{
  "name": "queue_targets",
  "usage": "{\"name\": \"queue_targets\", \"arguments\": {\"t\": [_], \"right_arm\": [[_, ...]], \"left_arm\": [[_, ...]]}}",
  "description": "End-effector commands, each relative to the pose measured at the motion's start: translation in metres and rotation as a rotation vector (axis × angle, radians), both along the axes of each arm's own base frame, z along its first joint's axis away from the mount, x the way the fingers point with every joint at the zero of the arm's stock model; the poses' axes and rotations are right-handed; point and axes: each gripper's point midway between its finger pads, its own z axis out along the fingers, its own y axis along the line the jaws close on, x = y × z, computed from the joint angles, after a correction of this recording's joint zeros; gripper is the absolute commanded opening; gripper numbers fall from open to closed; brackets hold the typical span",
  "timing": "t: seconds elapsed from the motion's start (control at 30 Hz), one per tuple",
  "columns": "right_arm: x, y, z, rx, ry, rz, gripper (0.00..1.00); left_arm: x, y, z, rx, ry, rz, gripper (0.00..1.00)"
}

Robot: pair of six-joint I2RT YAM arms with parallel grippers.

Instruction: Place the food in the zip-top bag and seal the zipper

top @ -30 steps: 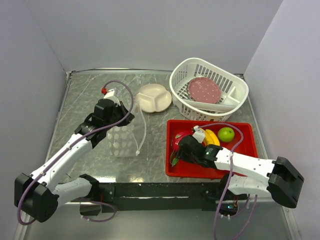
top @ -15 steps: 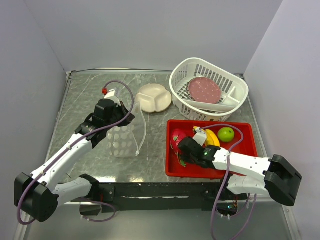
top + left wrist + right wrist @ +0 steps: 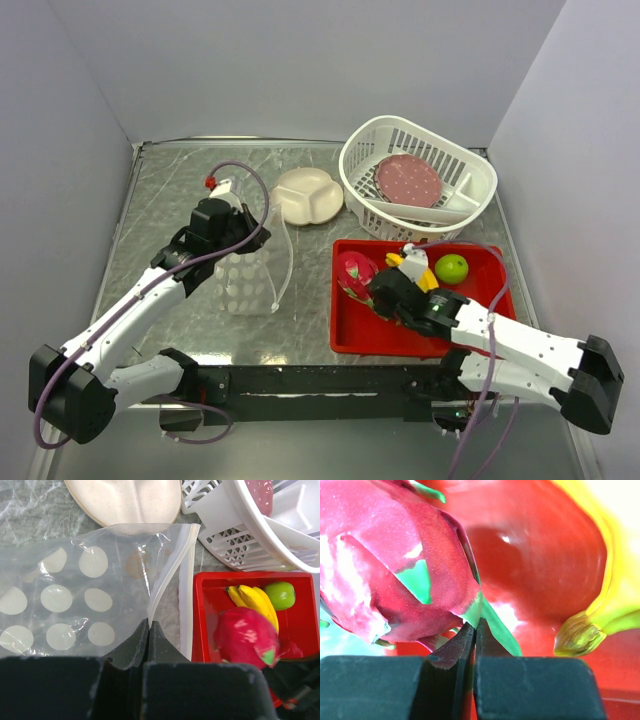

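Grey tabletop point(image 3: 170, 200) carries a red tray point(image 3: 352, 335). My left jaws pinch the dotted bag point(image 3: 75, 590) by its edge. My right jaws squeeze tight on a green scale of the dragon fruit point(image 3: 385, 565).

Text, labels, brands, numbers, signs: none can be read in any of the three views.
zip-top bag point(image 3: 75, 580): the print is plain white dots, not lettering.
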Motion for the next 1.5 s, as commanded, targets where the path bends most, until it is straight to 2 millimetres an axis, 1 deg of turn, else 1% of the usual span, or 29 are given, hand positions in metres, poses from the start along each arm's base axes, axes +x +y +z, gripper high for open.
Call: {"name": "queue_targets", "arguments": {"t": [0.0, 0.03, 0.1, 0.13, 0.2, 0.23, 0.3, 0.33, 0.4, 0.43, 0.5, 0.63, 0.7, 0.8, 0.93, 1.0, 1.1, 1.17, 1.23, 1.27, 1.3, 1.37, 1.4, 1.43, 1.47], "right_arm": [[0.02, 0.0, 0.066, 0.029, -0.166, 0.0, 0.0], [0.022, 0.002, 0.079, 0.044, -0.187, 0.004, 0.0], [0.022, 0.002, 0.09, 0.035, -0.205, 0.03, 0.0], [0.024, 0.006, 0.103, 0.054, -0.224, 0.041, 0.0], [0.026, 0.01, 0.116, 0.057, -0.248, 0.074, 0.0], [0.027, 0.017, 0.127, 0.08, -0.26, 0.096, 0.0], [0.03, 0.027, 0.14, 0.096, -0.284, 0.133, 0.0], [0.032, 0.036, 0.147, 0.111, -0.284, 0.158, 0.0], [0.034, 0.047, 0.157, 0.136, -0.297, 0.192, 0.0], [0.034, 0.058, 0.16, 0.155, -0.288, 0.223, 0.0], [0.034, 0.07, 0.167, 0.18, -0.303, 0.257, 0.0], [0.034, 0.095, 0.169, 0.194, -0.291, 0.317, 0.0], [0.032, 0.109, 0.165, 0.211, -0.279, 0.35, 0.0], [0.034, 0.122, 0.157, 0.214, -0.259, 0.375, 0.0], [0.039, 0.124, 0.138, 0.154, -0.221, 0.367, 0.0], [0.043, 0.12, 0.125, 0.101, -0.192, 0.352, 0.0], [0.049, 0.114, 0.114, 0.043, -0.163, 0.338, 0.0], [0.052, 0.111, 0.111, 0.013, -0.152, 0.336, 0.0], [0.055, 0.115, 0.116, 0.005, -0.156, 0.341, 0.0], [0.056, 0.114, 0.116, -0.012, -0.15, 0.345, 0.0], [0.059, 0.12, 0.123, -0.01, -0.154, 0.349, 0.0], [0.061, 0.122, 0.127, -0.034, -0.15, 0.363, 0.0], [0.064, 0.129, 0.133, -0.041, -0.159, 0.373, 0.0], [0.066, 0.131, 0.134, -0.062, -0.159, 0.376, 0.0], [0.067, 0.127, 0.131, -0.105, -0.148, 0.374, 0.0]], "left_arm": [[0.007, -0.007, 0.016, -0.017, -0.039, -0.004, 0.01], [0.006, -0.008, 0.016, -0.018, -0.04, -0.007, 0.01], [0.007, -0.01, 0.014, -0.015, -0.037, -0.007, 0.01], [0.007, -0.01, 0.015, -0.018, -0.04, -0.007, 0.01], [0.007, -0.013, 0.014, -0.021, -0.037, -0.011, 0.01], [0.007, -0.014, 0.014, -0.022, -0.036, -0.013, 0.01], [0.007, -0.017, 0.014, -0.027, -0.037, -0.016, 0.01], [0.007, -0.018, 0.015, -0.029, -0.039, -0.018, 0.01], [0.007, -0.021, 0.016, -0.029, -0.037, -0.021, 0.01], [0.008, -0.022, 0.017, -0.03, -0.04, -0.022, 0.01], [0.008, -0.024, 0.017, -0.029, -0.037, -0.025, 0.01], [0.011, -0.028, 0.024, -0.029, -0.044, -0.033, 0.01], [0.011, -0.03, 0.027, -0.027, -0.046, -0.039, 0.01], [0.011, -0.033, 0.029, -0.026, -0.046, -0.046, 0.01], [0.009, -0.034, 0.034, -0.032, -0.048, -0.05, 0.01], [0.008, -0.034, 0.039, -0.039, -0.056, -0.051, 0.01], [0.004, -0.035, 0.045, -0.045, -0.063, -0.058, 0.01], [0.0, -0.037, 0.048, -0.056, -0.069, -0.068, 0.01], [-0.004, -0.043, 0.048, -0.07, -0.064, -0.094, 0.01], [-0.006, -0.046, 0.047, -0.073, -0.06, -0.107, 0.01], [-0.007, -0.048, 0.047, -0.074, -0.059, -0.111, 0.01], [-0.013, -0.056, 0.045, -0.075, -0.053, -0.134, 0.01], [-0.014, -0.058, 0.047, -0.08, -0.06, -0.14, 0.01], [-0.016, -0.061, 0.048, -0.083, -0.062, -0.149, 0.01], [-0.018, -0.063, 0.049, -0.085, -0.064, -0.154, 0.01]]}}
